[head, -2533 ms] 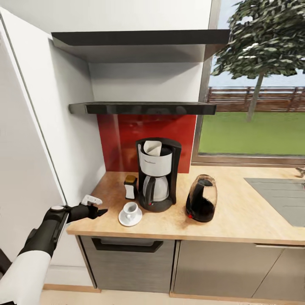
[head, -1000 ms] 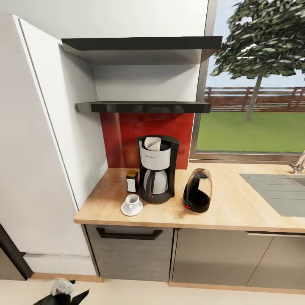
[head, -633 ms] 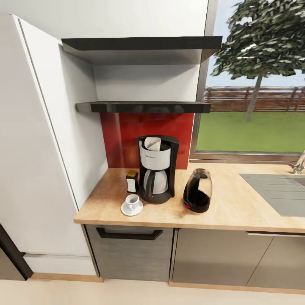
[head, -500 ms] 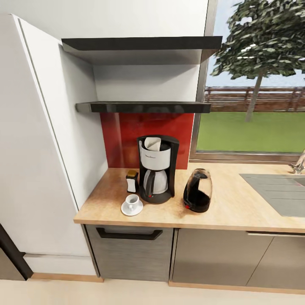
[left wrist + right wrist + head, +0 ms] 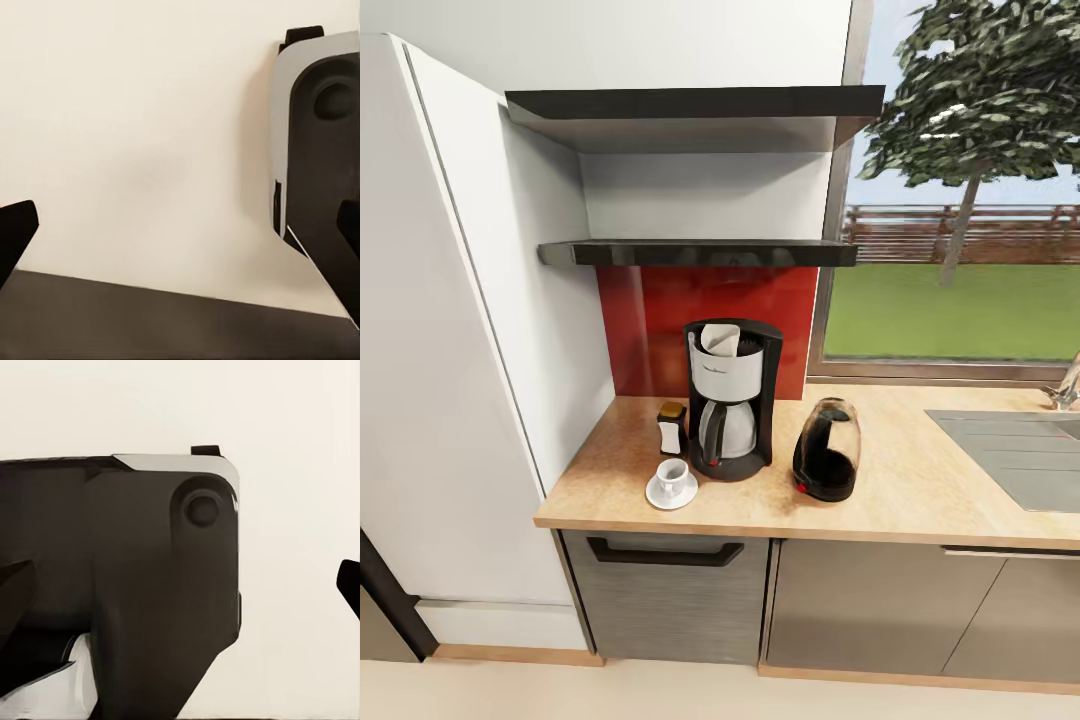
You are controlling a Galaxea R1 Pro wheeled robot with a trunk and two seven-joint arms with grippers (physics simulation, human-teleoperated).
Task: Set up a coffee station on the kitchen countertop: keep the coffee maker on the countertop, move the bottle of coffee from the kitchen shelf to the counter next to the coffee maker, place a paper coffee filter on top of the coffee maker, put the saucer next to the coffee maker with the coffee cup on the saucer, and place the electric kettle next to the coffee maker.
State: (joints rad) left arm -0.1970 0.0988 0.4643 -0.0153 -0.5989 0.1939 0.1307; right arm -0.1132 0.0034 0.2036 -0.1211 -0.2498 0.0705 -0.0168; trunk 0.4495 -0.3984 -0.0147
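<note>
On the kitchen countertop [image 5: 920, 500] stands the coffee maker [image 5: 730, 410], with the paper coffee filter [image 5: 720, 338] resting in its top. The bottle of coffee [image 5: 672, 427] stands just left of the machine. In front of the bottle lies the saucer [image 5: 671, 493], and the coffee cup [image 5: 673, 472] sits on it. The electric kettle [image 5: 826, 463] stands to the machine's right. The kitchen shelf [image 5: 695, 252] above is bare. My left gripper [image 5: 180, 232] is open over pale floor. My right gripper [image 5: 180, 592] is open too, with part of my own dark base behind it.
A thicker black board [image 5: 690, 103] hangs above the shelf. A tall white cabinet [image 5: 450, 350] borders the counter's left end. A grey sink [image 5: 1020, 450] and a faucet [image 5: 1068, 385] lie at the right. A drawer with a black handle [image 5: 665, 552] sits below the counter.
The camera has pulled back from the counter since the earliest frame. My left arm has dropped from beside the counter's left edge down and away. The items on the counter have not moved.
</note>
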